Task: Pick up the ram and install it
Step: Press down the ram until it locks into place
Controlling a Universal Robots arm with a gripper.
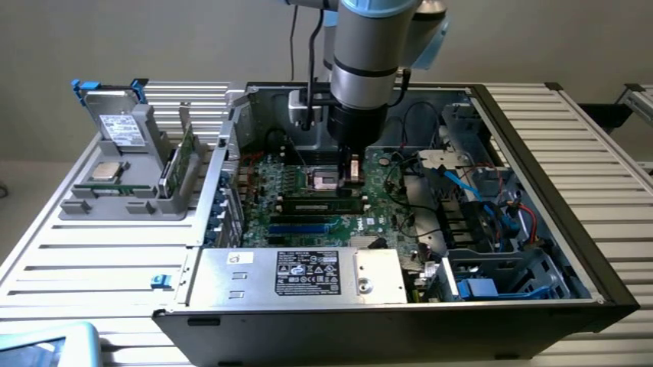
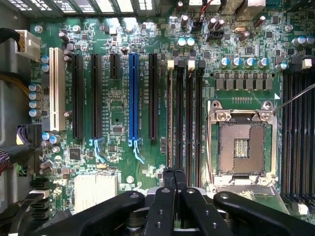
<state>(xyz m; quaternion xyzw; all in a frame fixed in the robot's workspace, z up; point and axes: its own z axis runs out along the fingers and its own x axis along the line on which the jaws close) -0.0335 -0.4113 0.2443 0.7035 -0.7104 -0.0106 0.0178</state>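
The ram [image 1: 324,204] is a slim, long stick with dark chips. It stands in one of the black memory slots of the motherboard [image 1: 306,225], inside the open computer case. In the wrist view it appears edge-on as a thin line [image 2: 175,118] along the slot. My gripper [image 1: 343,168] hangs low over the board beside the processor socket [image 2: 241,147], just behind the ram in the exterior view. Its fingertips [image 2: 174,173] are shut together, with nothing between them, right over the near end of that slot.
A grey holder [image 1: 122,200] on the exterior view's left carries a tall green card [image 1: 182,162], a silver chip [image 1: 105,170] and a drive [image 1: 122,126]. The power supply [image 1: 296,274], cables [image 1: 479,191] and drive cages [image 1: 510,275] crowd the case.
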